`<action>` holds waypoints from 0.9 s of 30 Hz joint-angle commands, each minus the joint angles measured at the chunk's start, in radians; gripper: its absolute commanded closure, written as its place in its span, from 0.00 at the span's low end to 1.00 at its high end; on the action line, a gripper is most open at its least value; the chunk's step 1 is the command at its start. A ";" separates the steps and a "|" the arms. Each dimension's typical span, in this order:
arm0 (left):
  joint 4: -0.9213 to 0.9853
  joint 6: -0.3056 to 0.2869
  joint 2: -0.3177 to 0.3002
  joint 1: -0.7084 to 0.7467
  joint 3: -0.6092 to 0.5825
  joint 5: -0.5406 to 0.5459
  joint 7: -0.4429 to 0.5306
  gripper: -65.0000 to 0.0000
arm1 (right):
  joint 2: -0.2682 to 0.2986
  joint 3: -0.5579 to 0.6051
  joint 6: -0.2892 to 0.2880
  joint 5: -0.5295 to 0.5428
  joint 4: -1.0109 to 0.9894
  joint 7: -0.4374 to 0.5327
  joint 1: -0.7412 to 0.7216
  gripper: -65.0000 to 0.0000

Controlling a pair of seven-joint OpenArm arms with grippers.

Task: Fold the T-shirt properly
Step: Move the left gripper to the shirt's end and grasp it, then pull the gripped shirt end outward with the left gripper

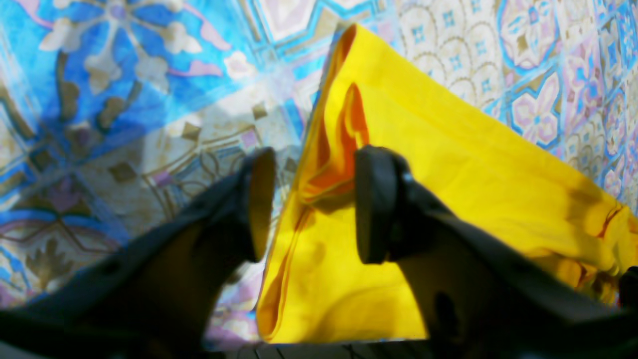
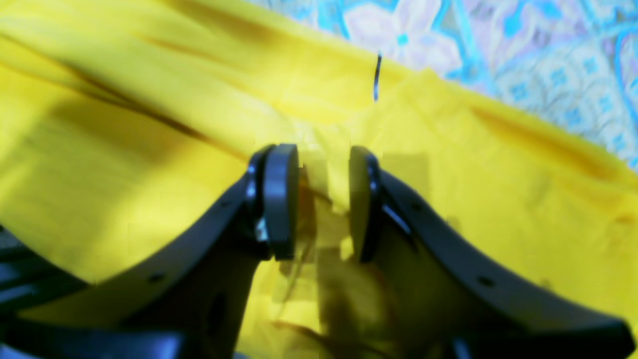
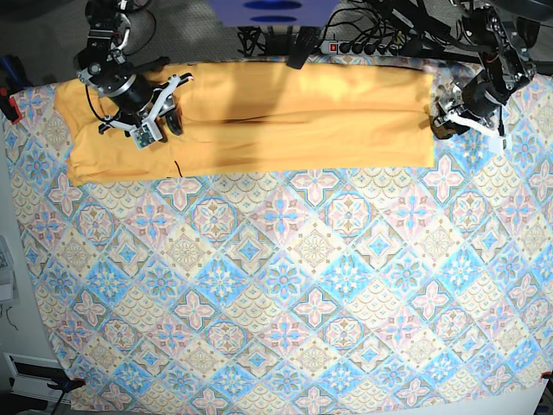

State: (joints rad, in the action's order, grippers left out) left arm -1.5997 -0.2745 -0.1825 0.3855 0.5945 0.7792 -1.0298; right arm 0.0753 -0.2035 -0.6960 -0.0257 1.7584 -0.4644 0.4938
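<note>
The yellow-orange T-shirt point(image 3: 302, 112) lies folded into a long band along the far side of the table. My left gripper point(image 3: 445, 121) stands at its right end. In the left wrist view this gripper point(image 1: 316, 204) is open, its fingers astride the T-shirt's point(image 1: 448, 164) folded corner without pinching it. My right gripper point(image 3: 168, 117) is over the band's left part. In the right wrist view its pads point(image 2: 281, 199) stand partly apart just above the T-shirt point(image 2: 124, 149), and cloth shows in the gap of the gripper point(image 2: 321, 199). A thin dark strand point(image 2: 377, 77) lies on the fabric.
The blue-pink patterned tablecloth point(image 3: 285, 277) covers the whole table in front of the shirt. Cables and a power strip point(image 3: 363, 39) run behind the far edge. A blue object point(image 3: 272, 10) sits at the top centre, and a red clamp point(image 3: 9, 108) holds the left edge.
</note>
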 commanded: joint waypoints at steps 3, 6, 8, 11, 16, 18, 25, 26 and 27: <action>-0.014 -0.007 -0.015 0.002 0.006 0.015 0.009 0.39 | 0.007 -0.003 -0.002 0.014 0.005 0.026 -0.001 0.74; -0.012 -0.007 -0.015 0.002 0.003 0.012 0.009 0.28 | 0.007 -0.003 -0.002 0.014 0.002 0.026 -0.001 0.74; -0.011 -0.007 -0.015 0.002 0.003 0.010 0.009 0.27 | 0.007 -0.003 -0.002 0.014 0.002 0.026 -0.001 0.74; -0.012 -0.007 -0.015 0.000 0.002 0.010 -0.004 0.27 | 0.007 -0.003 -0.002 0.014 0.002 0.026 -0.022 0.74; -0.041 -0.010 -0.015 0.002 0.003 0.016 -0.037 0.27 | 0.007 -0.003 -0.002 0.014 0.002 0.026 -0.033 0.74; -0.061 -0.010 -0.015 0.007 0.003 0.016 -0.039 0.27 | 0.007 -0.003 -0.002 0.014 0.002 0.026 -0.033 0.74; -0.100 -0.010 -0.013 0.008 0.003 0.016 -0.040 0.27 | 0.007 -0.003 -0.002 0.014 0.001 0.020 -0.033 0.74; -0.097 -0.010 -0.013 0.005 0.002 0.015 -0.040 0.27 | 0.007 -0.003 -0.002 0.014 0.001 0.022 -0.033 0.74; -0.092 -0.010 -0.013 0.002 0.002 0.009 -0.040 0.27 | 0.007 -0.003 -0.002 0.014 0.001 0.022 -0.033 0.74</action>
State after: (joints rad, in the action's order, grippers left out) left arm -1.6791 -0.2787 -0.1825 0.3916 0.5926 0.7776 -1.0809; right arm 0.0753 -0.2035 -0.6960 -0.0254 1.7454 -0.4644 0.4625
